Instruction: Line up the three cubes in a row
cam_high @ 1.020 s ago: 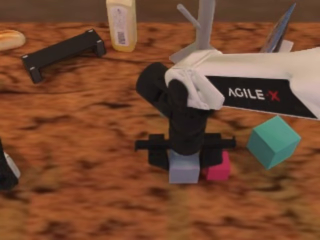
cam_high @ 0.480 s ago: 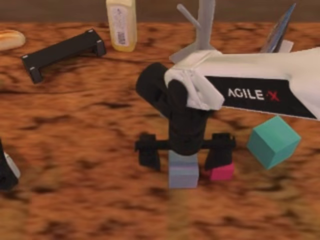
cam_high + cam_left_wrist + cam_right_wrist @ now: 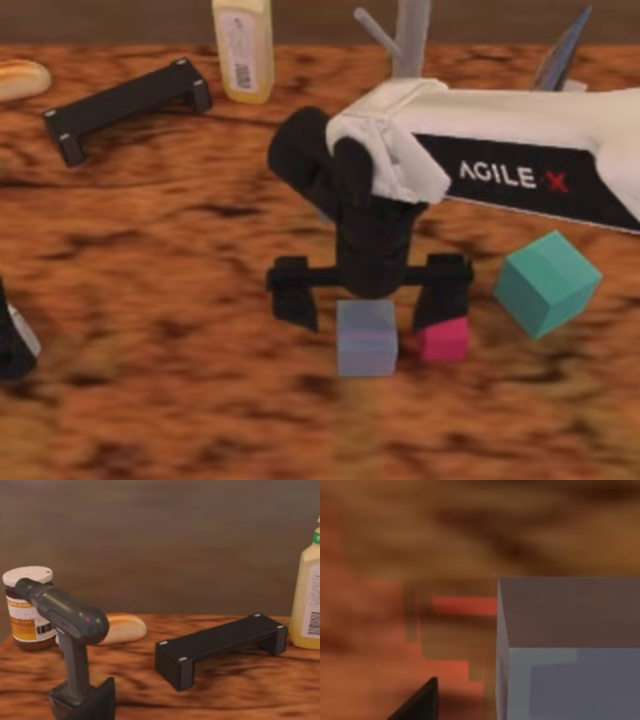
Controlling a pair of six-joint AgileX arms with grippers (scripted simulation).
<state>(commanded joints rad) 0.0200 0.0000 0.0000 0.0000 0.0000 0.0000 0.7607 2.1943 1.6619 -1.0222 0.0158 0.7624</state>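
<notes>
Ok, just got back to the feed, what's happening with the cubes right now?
The right gripper is open above the lavender-grey cube, which sits on the table right beside the small magenta-pink cube. Its fingers are spread clear of the lavender cube's sides, so nothing is held. The teal-green cube sits apart, farther to the right and turned at an angle, not yet in line. The left arm is parked at the table's left edge.
</notes>
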